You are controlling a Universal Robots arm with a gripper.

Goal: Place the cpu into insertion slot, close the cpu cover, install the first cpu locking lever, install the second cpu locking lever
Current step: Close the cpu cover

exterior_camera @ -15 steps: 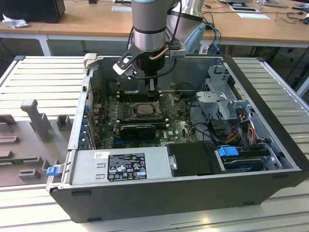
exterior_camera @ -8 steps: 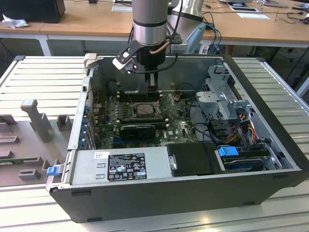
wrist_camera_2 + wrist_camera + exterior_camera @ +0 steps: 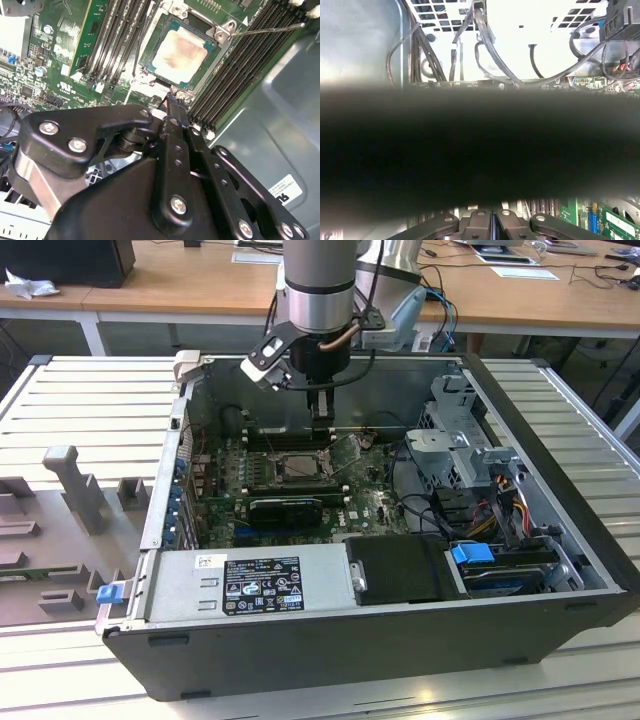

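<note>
Exterior view: open PC case lies on a slatted table, and the arm comes down over the far edge of the green board. Gripper is just beyond the insertion slot, jaws together, nothing seen between them.

Labels: a dark sticker with white print and a small white one sit on the power supply housing. Second wrist view has a white printed label on the grey case wall. Text on all three can't be made out.

Second wrist view, task parts:
- cpu is seated in the slot, lying flat with its pale beige face up. It is square, so no long axis. Its edges run parallel to the black memory slots on either side.
- cpu cover, a silvery frame, is swung up open beside the socket, and the chip lies uncovered.
- A thin metal lever rod sticks out from one socket corner, its long axis crossing the memory slots toward the case wall.
- Closed fingertips sit just beside the socket corner nearest the gripper. Can't tell if they touch it.
</note>
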